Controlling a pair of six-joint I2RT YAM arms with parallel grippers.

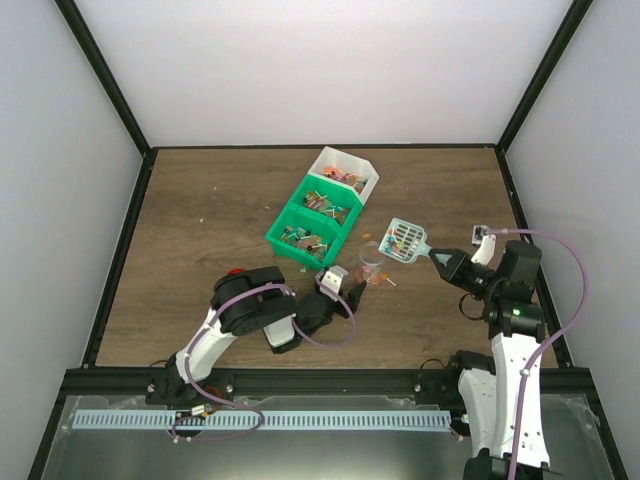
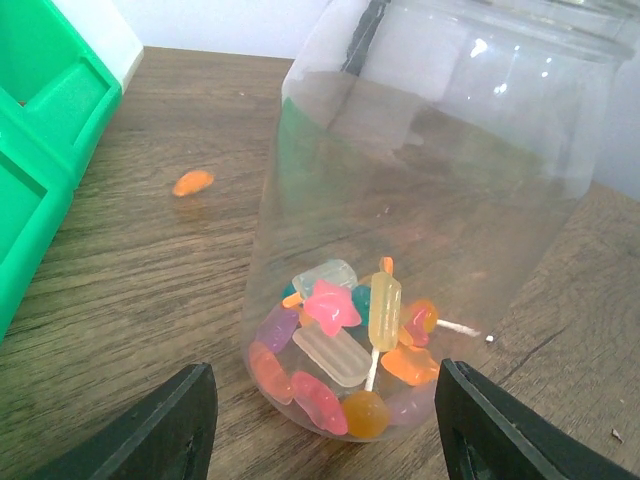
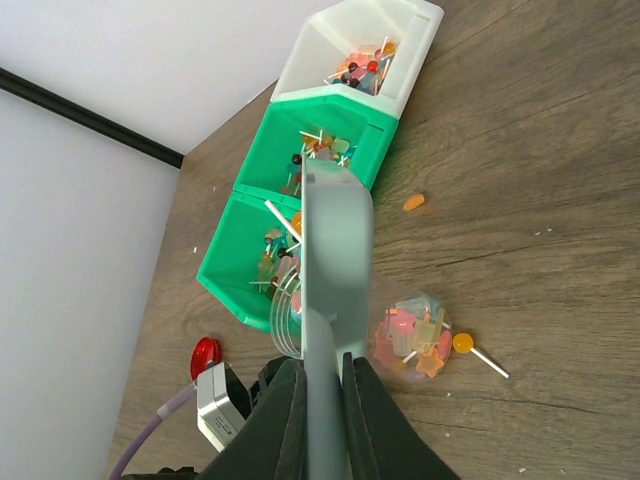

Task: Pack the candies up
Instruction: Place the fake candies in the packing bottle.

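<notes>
Nearest, the left gripper [image 2: 322,420] lies low over the bench [image 1: 200,220], its dark fingers [image 2: 170,430] spread wide to either side of the clear jar [image 2: 430,190] without visibly touching it. The jar stands near the middle of the bench, and a shallow layer of candies [image 2: 340,340] covers its bottom: pink, orange, yellow, purple and pale pieces, with a stick or two among them. The bulk of the left arm hides most of the round red lid [image 3: 205,355], which lies on the bench at its left. Just right of the jar an orange lollipop [image 3: 470,347] lies on the wood. To the right, the right gripper [image 3: 322,375] is clamped on the handle of the pale slotted scoop [image 1: 405,240], which it holds above the bench, just right of the jar and a little farther back, with mixed candies in its head; from the right wrist the scoop shows edge-on and blocks part of the bins. One stray orange sweet [image 2: 193,182] lies on the bench between the jar and the bins. Farther back, the two green bins [image 1: 300,225] and the white bin [image 1: 350,172] stand in a slanted row, all holding more candies.
</notes>
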